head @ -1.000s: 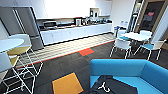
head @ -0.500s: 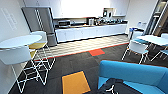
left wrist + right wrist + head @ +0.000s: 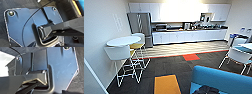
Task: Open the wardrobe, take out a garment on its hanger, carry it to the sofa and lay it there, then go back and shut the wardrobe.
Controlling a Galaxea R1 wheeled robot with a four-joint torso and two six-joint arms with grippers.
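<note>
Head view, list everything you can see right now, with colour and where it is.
sofa: one, bright blue, near right foreground
garment: one dark bundle, lying on the sofa seat at the picture's bottom edge
round table: one, white, by the left wall
stools: white with wire legs, one with a yellow seat, around the round table
fridge: one, steel, far left of the kitchen counter
kitchen cabinets: white, along the far wall
carpet tiles: orange near, red further off
white chairs: at the right edge
</note>
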